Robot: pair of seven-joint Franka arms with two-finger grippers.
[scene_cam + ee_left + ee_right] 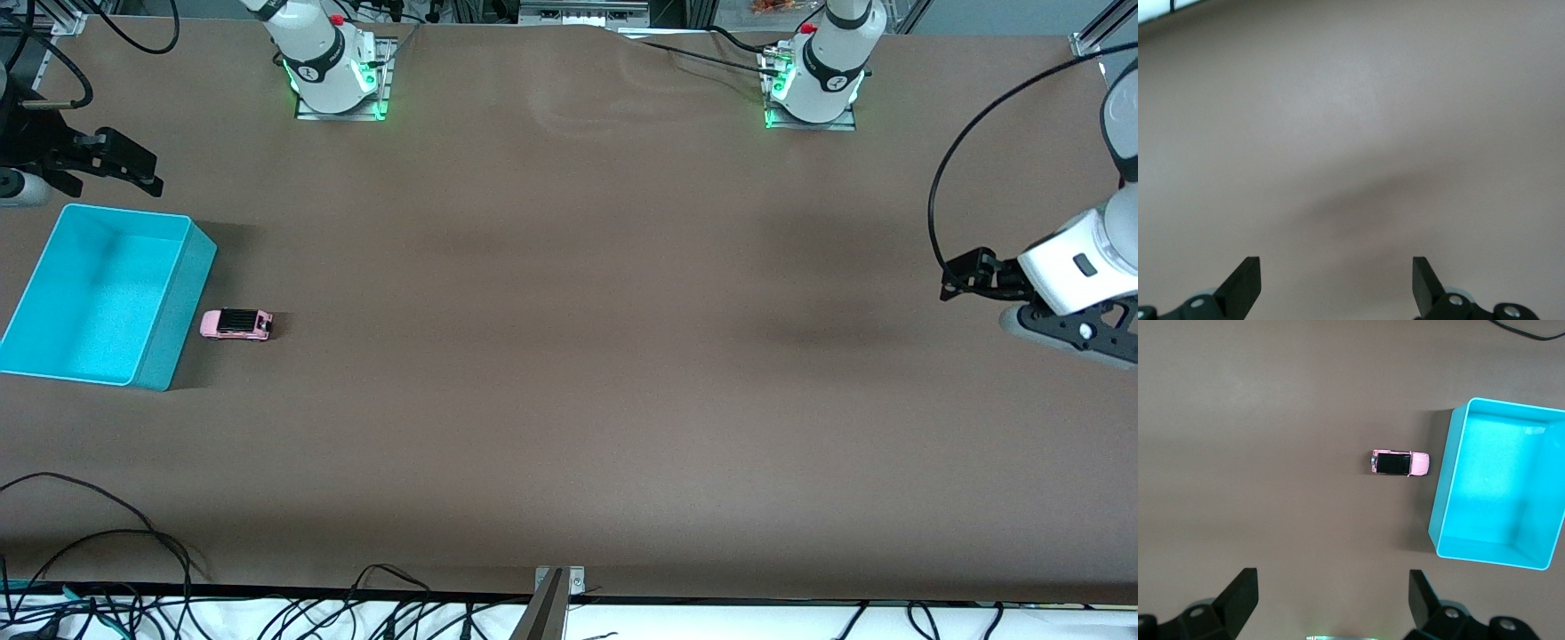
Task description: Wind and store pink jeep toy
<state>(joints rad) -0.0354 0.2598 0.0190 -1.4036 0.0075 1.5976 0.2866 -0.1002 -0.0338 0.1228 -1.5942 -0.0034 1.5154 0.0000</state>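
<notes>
The pink jeep toy (236,324) (1399,463), pale pink with a black roof, stands on the brown table right beside the teal bin's (191,267) (1441,500) long wall, on its wheels. The bin holds nothing. My right gripper (142,169) (1333,590) hangs open over the table at the right arm's end, just off the bin's corner and well apart from the jeep. Over bare table at the left arm's end hangs my left gripper (956,277) (1337,277), also open, with nothing between its fingers.
Both arm bases (338,84) (813,89) stand along the table's edge farthest from the front camera. Loose black cables (107,533) lie along the nearest edge, and a metal bracket (558,587) sits at its middle.
</notes>
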